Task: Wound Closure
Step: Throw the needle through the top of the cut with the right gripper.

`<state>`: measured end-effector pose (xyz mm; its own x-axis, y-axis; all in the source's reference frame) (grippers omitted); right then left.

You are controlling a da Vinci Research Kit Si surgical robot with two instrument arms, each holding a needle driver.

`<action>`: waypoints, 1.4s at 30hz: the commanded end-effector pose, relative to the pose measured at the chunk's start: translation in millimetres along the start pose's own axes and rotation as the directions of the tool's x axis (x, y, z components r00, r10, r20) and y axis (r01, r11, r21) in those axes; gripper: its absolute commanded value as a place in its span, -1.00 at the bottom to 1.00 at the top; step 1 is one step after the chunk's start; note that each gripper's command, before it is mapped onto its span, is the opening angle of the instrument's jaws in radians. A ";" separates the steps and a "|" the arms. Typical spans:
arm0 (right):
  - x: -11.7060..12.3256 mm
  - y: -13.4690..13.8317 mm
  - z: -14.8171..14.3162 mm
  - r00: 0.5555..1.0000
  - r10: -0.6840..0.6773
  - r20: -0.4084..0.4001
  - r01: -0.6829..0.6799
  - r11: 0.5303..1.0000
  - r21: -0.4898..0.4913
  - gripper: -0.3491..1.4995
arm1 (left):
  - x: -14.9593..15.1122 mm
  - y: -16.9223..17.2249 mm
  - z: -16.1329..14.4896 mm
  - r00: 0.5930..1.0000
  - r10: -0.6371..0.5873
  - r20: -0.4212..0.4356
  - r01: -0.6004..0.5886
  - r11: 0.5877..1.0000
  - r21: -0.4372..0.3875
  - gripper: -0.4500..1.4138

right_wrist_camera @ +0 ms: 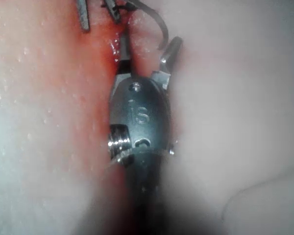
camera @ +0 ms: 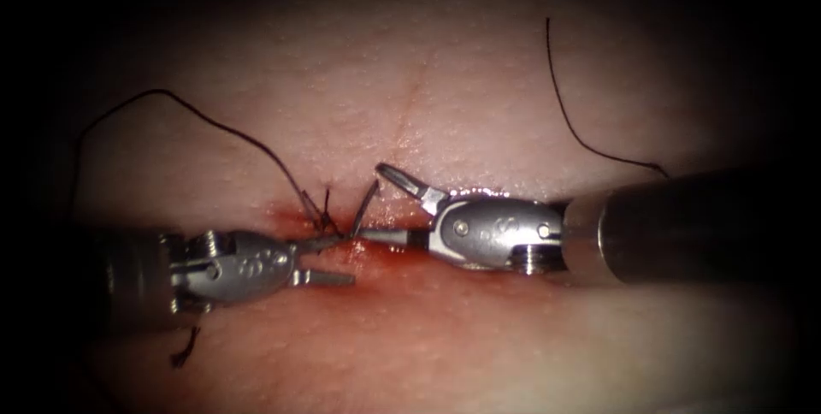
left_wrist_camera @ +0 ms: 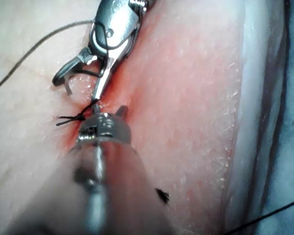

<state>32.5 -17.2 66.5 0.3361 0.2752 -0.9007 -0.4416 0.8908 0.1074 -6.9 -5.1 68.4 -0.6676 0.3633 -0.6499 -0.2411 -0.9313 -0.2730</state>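
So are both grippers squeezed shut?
No, the right gripper has one finger raised and one low, and the left gripper is spread open too, beside the knot.

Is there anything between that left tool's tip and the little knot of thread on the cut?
Nothing visible: the left end effector, open and empty, lies right beside the knot. The needle stands just right of it, by the open right end effector.

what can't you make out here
Curved grey steel needle, endoscope view: lower end lost behind dark thread knot and right tool's open jaws; in tissue or not, unclear.
Long dark thread: end hidden behind right shaft, endoscope view.
Left tool, open, empty: own wrist covers its jaws, left wrist view.
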 end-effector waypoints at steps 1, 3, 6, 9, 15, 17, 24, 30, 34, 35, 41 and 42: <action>1.2 0.0 0.6 1.000 -0.022 -0.007 0.022 1.000 -0.015 0.78 | 0.0 0.0 1.1 1.000 0.000 0.000 0.000 1.000 0.001 -0.37; 2.0 0.3 0.5 0.999 -0.047 -0.015 0.047 0.999 -0.016 0.67 | 0.0 0.1 1.2 1.000 0.000 0.003 0.000 1.000 0.001 -0.37; 2.6 0.7 0.6 0.996 -0.092 -0.014 0.092 0.996 -0.018 0.65 | 0.0 0.1 1.3 1.000 0.001 0.004 -0.001 1.000 -0.002 -0.37; 3.0 0.8 1.3 0.985 -0.175 -0.012 0.175 0.984 -0.026 0.65 | 0.0 0.1 1.4 1.000 0.001 0.004 -0.001 1.000 -0.001 -0.37; 4.4 2.0 1.7 0.964 -0.266 -0.006 0.266 0.964 -0.016 0.60 | -0.1 0.1 1.5 1.000 0.002 0.005 -0.002 1.000 -0.004 -0.37; 5.3 2.3 1.6 0.959 -0.283 -0.009 0.283 0.959 -0.020 0.62 | -0.1 0.1 1.5 1.000 0.002 0.005 -0.002 1.000 -0.004 -0.37; 7.1 2.5 1.6 0.951 -0.310 -0.005 0.310 0.950 -0.020 0.56 | -0.1 0.1 1.6 1.000 0.002 0.005 -0.002 1.000 -0.004 -0.37; 7.4 2.4 2.5 0.918 -0.396 0.002 0.395 0.918 -0.026 0.51 | -0.1 0.1 1.6 1.000 0.003 0.005 -0.003 1.000 -0.004 -0.37; 8.4 2.4 2.6 0.901 -0.435 -0.007 0.434 0.900 -0.023 0.24 | -0.1 0.1 1.6 1.000 0.003 0.007 -0.003 1.000 -0.005 -0.35; 8.5 2.5 2.5 0.901 -0.433 -0.008 0.433 0.901 -0.025 0.24 | -0.1 0.1 1.6 1.000 0.003 0.007 -0.003 1.000 -0.005 -0.35; 8.9 2.4 2.4 0.893 -0.450 -0.011 0.450 0.893 -0.028 -0.11 | -0.1 0.1 1.6 1.000 0.003 0.007 -0.003 1.000 -0.005 -0.35; 9.0 2.4 2.4 0.893 -0.450 -0.011 0.450 0.893 -0.028 -0.29 | -0.1 0.1 1.6 1.000 0.003 0.007 -0.003 1.000 -0.005 -0.35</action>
<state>35.7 -11.8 59.2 0.4937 -0.1658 -0.8537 -0.2618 0.9078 -0.3277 -7.5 -5.2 69.0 -0.6739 0.3607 -0.6448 -0.2359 -0.9321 -0.2749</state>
